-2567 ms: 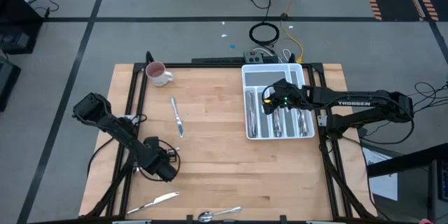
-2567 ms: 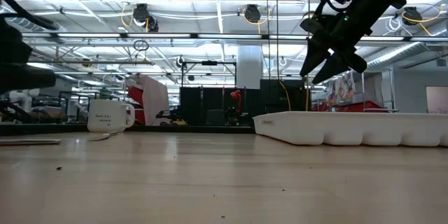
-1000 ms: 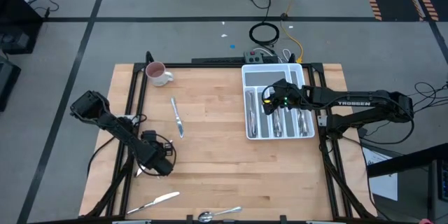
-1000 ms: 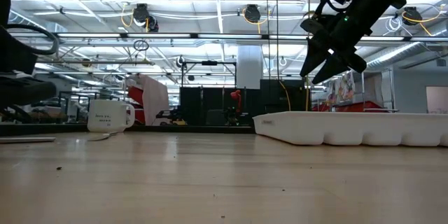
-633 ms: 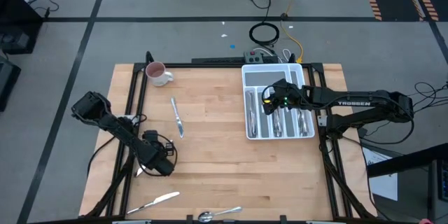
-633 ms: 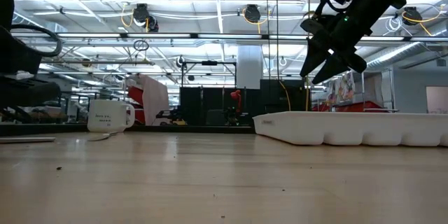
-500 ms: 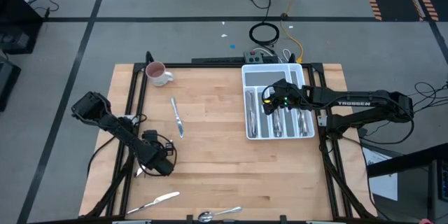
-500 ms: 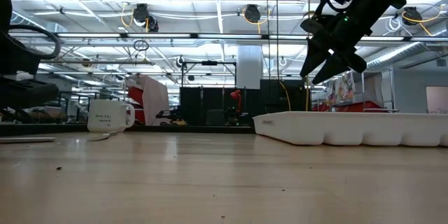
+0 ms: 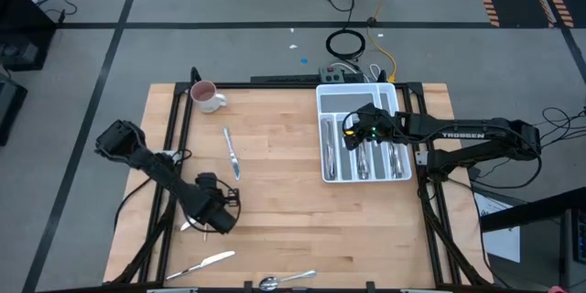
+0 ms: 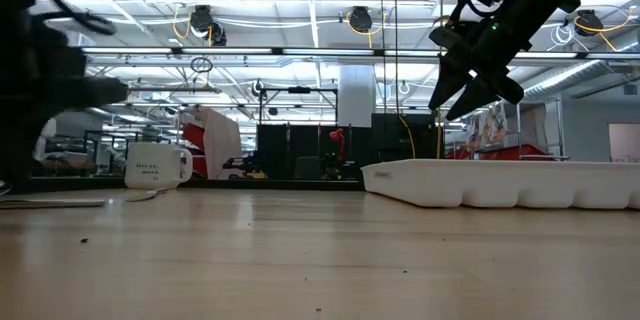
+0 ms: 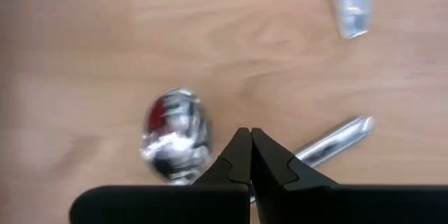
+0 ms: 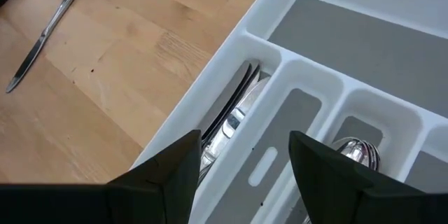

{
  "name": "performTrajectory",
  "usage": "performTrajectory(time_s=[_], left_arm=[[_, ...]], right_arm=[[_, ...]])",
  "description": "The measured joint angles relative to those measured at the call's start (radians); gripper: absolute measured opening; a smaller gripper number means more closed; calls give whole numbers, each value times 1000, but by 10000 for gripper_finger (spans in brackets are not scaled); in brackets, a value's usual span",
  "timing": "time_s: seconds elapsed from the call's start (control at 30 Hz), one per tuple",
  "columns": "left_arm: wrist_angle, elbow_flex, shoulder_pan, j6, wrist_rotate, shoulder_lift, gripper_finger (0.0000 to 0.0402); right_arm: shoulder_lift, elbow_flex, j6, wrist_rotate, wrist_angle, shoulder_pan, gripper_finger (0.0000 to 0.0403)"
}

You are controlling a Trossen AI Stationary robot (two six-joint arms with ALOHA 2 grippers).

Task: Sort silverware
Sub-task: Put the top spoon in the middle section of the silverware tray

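My left gripper (image 9: 212,212) was pinched fully shut, fingertip to fingertip, low over the table's near left part. In the left wrist view a spoon (image 11: 175,136) lay just behind my closed fingers (image 11: 241,155), bowl to one side and a different piece's handle to the other. I judged I was set at its narrow neck because that is the easiest place to pinch, but I could not tell whether the metal was actually caught between the tips. The end of another silver piece (image 11: 348,7) lay a little farther off.

My right gripper (image 9: 352,133) hung with its jaws spread above the white tray (image 9: 322,101), waiting, I'd say, where the next piece belongs.

The silverware was slim, bright and mirror-like, the spoon's bowl throwing back reflections. Some pieces already lay sorted: knives (image 12: 231,115) side by side in one long slot, a second spoon (image 12: 358,150) two slots over. Loose on the wood were a knife (image 9: 232,154) below the mug (image 9: 205,96), another knife (image 9: 203,264) and a third spoon (image 9: 286,280) at the near edge.
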Motion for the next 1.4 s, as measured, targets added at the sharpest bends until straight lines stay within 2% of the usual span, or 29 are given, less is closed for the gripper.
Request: performTrajectory(time_s=[0.17,0.3,0.37,0.43,0.6,0.7,0.9,1.03,1.17,1.33,1.4], left_arm=[[0,60,58,91,-50,0,1],[-211,150,84,91,-59,-2,4],[-313,174,99,172,-59,-21,14],[-348,174,123,294,-60,-46,29],[-248,95,200,683,-61,-132,52],[-225,36,249,874,-20,-199,55],[-166,-13,295,1099,44,-329,57],[-91,-15,294,1237,88,-357,57],[-65,-15,294,1284,85,-349,57],[-70,-16,288,1151,36,-344,56],[-69,-16,277,1186,55,-344,56]], right_arm=[[0,0,-1,2,1,0,208],[0,0,0,2,2,0,208],[2,0,0,2,2,0,208],[7,0,-3,2,5,0,208],[39,-1,-6,2,5,0,208],[60,-1,-6,-2,5,0,208],[97,-1,-7,-2,3,0,208],[123,-1,-24,-2,5,0,208],[147,-1,-32,-2,4,0,208],[158,-1,-39,-35,5,0,208],[158,-1,-63,-76,7,0,208]])
